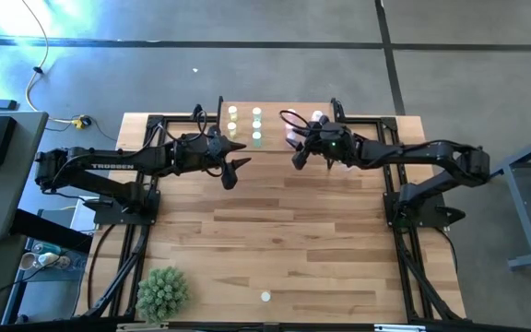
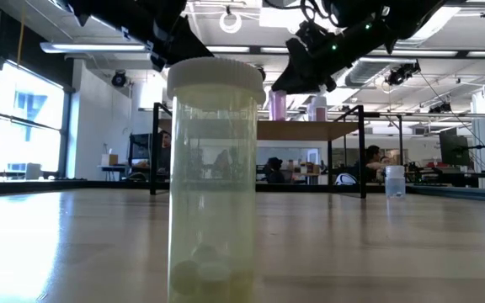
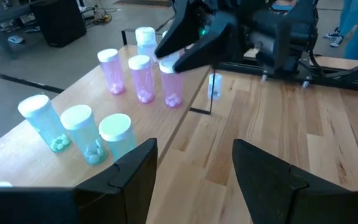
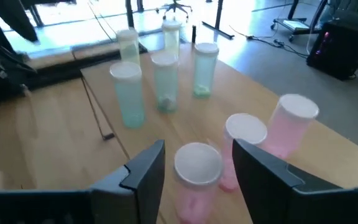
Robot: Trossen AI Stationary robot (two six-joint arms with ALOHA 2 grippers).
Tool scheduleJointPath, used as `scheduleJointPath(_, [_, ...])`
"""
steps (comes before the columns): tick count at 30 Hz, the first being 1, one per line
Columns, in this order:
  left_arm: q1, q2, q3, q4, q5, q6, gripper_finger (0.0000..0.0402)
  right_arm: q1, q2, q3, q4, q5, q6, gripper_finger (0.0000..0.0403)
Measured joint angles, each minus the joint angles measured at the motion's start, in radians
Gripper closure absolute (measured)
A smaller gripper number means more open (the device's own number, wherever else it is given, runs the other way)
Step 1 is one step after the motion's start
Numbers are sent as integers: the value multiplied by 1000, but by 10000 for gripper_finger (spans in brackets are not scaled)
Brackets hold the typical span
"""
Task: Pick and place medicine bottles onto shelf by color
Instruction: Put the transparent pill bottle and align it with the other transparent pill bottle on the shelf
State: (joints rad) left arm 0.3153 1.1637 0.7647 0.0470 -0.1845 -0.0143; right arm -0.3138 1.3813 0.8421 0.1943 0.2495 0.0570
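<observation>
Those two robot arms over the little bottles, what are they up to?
They are sorting medicine bottles by colour onto a small wooden shelf. The right gripper hangs open just above a pink bottle standing among the other pink ones. The left gripper waits open beside the green bottles. One yellow bottle still stands on the table.

left gripper [image 1: 235, 167]: fingers apart, arm reaching inward | right gripper [image 1: 297, 157]: fingers apart, arm reaching inward, tips well apart

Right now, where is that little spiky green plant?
The plant sits at the table's near-left corner in the high view, far from the shelf, with one stray bottle to its right.
</observation>
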Motion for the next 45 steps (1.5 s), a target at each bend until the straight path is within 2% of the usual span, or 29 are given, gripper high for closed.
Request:
scheduleJointPath(7, [0, 0, 0, -23, -2, 0, 205, 0, -87, 0, -65, -46, 18, 224])
scheduleJointPath(15, [0, 0, 0, -28, -2, 0, 205, 0, -283, 0, -259, -46, 41, 224])
scheduleJointPath(21, [-3, 1, -5, -27, 1, -5, 205, 0, -417, 0, -452, 28, 101, 224])
scheduleJointPath(23, [-3, 1, -49, 38, 2, -36, 205, 0, -444, 0, -512, 64, 128, 224])
scheduleJointPath(29, [-3, 2, -205, 263, 10, -63, 205, 0, -467, 0, -680, 151, 236, 224])
scheduleJointPath(45, [-38, 2, -216, 236, 31, -62, 205, 0, -467, 0, -1121, 304, 567, 224])
